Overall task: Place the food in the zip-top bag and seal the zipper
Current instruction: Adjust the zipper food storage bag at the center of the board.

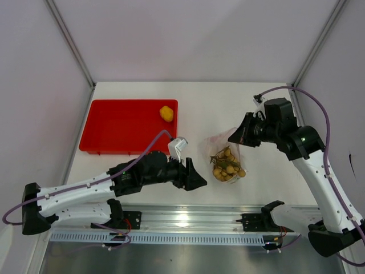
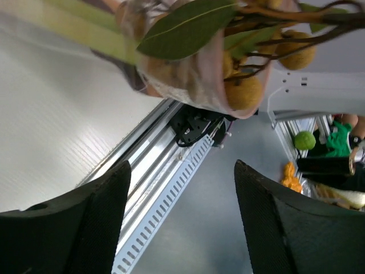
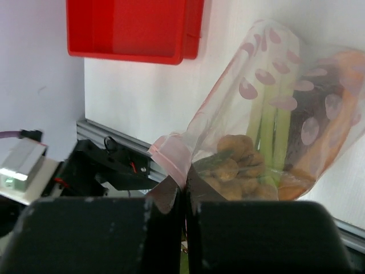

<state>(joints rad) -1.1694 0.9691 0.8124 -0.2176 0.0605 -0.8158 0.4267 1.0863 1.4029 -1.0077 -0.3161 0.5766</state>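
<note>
- Right gripper (image 3: 183, 197) is clamping the zipper (image 3: 171, 155) at one corner of the zip-top bag (image 3: 268, 108), which is hanging above the table between the two arms.
- Left gripper (image 1: 197, 180) is hanging empty with its jaws spread, just left of the bag.
- The small yellow-orange fruit (image 1: 166, 113) is lying in the red tray (image 1: 120, 128), beyond and left of the left gripper, and the left arm is the nearer one.
- The pink-dotted film is showing green-white stalks (image 3: 268, 131), tan berries (image 3: 236, 162) and, apparently, a purple sweet potato.

The clear, pink-dotted bag (image 1: 219, 144) hangs above the tabletop (image 1: 239, 108), its pink strip (image 3: 171, 155) pinched by the right tool (image 3: 183, 191). Inside: green-white stalks (image 3: 268, 120), a purple sweet potato (image 3: 311, 114), an orange piece (image 3: 345, 74) and tan berries (image 3: 234, 165). The small yellow fruit (image 1: 166, 113) sits apart in the red tray (image 1: 114, 125).
</note>
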